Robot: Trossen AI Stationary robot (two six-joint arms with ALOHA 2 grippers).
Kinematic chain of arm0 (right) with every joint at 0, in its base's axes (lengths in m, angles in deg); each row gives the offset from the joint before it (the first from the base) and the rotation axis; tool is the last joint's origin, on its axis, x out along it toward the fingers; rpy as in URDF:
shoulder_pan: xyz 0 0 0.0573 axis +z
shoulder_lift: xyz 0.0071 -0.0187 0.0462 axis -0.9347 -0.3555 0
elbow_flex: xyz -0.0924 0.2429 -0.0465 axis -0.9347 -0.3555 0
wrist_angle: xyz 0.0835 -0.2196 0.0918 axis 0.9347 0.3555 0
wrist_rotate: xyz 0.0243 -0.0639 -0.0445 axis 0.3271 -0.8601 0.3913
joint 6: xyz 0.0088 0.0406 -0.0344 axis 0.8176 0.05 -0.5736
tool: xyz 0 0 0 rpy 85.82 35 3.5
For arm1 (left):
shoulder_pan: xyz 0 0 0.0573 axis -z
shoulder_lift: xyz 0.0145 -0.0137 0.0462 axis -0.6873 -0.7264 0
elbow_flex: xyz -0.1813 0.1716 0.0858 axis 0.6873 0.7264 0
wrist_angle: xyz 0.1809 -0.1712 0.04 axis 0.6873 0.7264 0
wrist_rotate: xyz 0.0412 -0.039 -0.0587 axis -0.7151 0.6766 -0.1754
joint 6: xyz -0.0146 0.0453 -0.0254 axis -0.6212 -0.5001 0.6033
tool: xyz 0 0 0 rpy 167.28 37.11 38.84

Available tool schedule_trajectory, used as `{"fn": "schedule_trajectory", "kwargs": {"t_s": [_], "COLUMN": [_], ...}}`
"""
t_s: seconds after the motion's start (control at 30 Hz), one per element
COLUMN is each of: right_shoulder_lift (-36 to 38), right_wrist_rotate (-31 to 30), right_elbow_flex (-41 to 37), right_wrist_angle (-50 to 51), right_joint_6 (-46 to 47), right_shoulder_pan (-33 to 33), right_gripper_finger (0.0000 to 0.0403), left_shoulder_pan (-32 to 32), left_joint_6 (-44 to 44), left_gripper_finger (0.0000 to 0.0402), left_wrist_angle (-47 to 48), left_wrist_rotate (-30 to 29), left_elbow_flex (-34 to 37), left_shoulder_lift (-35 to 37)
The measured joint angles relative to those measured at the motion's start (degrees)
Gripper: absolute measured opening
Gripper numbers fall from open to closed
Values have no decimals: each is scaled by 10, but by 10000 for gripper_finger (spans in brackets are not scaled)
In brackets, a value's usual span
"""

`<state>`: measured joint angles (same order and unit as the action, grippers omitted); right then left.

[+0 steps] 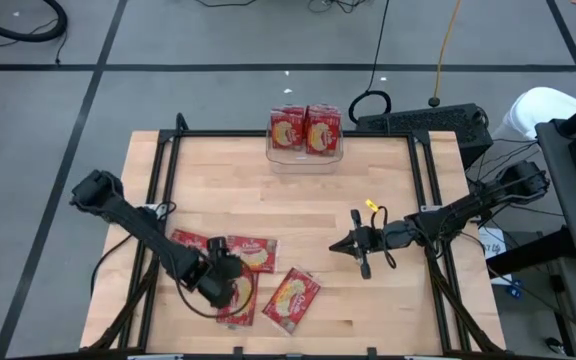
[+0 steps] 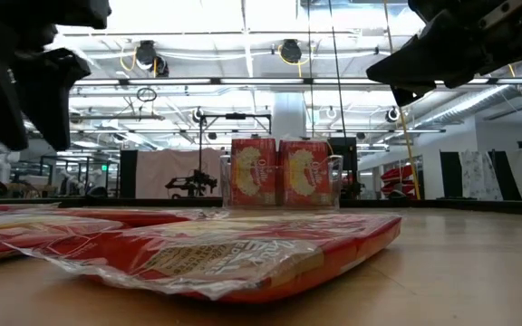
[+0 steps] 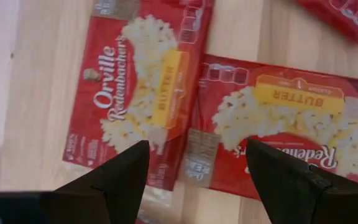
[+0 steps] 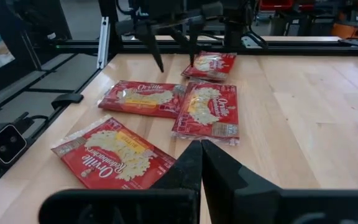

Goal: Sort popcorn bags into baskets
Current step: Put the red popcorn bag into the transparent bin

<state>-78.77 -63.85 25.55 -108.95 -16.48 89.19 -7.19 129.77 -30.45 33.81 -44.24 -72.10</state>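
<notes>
The left gripper (image 1: 230, 283), fingers apart, hangs right over the popcorn bags (image 1: 251, 254) at the near left. The right gripper (image 1: 360, 252) is shut, empty, farther away. The basket (image 1: 306, 152) sits far back.

Bags (image 3: 135, 93) are bright red with a creamy yellow popcorn picture, white script lettering and a yellow "BUTTER" band on the front. One edge has a silvery-grey clear seam. The two (image 1: 305, 128) standing in the bin (image 1: 305, 155) are the same red with a yellow-cream centre. The bin itself is see-through, no tint. The surface (image 1: 398, 300) is pale blond wood in butcher-block strips, with a black frame round it. Both end effectors, left (image 3: 194, 177) and right (image 4: 199, 165), are matte black. The floor (image 1: 218, 40) is grey with dark lines.
</notes>
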Motion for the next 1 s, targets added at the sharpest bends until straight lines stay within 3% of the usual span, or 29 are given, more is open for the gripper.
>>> {"fn": "schedule_trajectory", "kwargs": {"t_s": [0.4, 0.6, 0.73, 0.8, 1.0], "right_shoulder_lift": [-17, -82, -129, -147, -189], "right_wrist_rotate": [-30, -30, -29, -28, -26], "right_elbow_flex": [0, 0, 6, 16, 47], "right_wrist_angle": [-18, -94, -154, -159, -159], "right_joint_6": [67, 91, 92, 91, 88], "right_shoulder_pan": [0, 0, 0, 0, 0], "right_gripper_finger": [2, 2, 2, 2, 2], "left_shoulder_pan": [12, -31, -76, -99, -149], "left_joint_6": [-11, -33, -86, -126, -260], "left_gripper_finger": [273, 273, 273, 273, 273], "left_wrist_angle": [28, 8, -33, -73, -224], "left_wrist_rotate": [-92, -158, -163, -154, 27], "left_elbow_flex": [0, -1, -1, -1, -1], "left_shoulder_lift": [-92, -102, -103, -102, -102]}}
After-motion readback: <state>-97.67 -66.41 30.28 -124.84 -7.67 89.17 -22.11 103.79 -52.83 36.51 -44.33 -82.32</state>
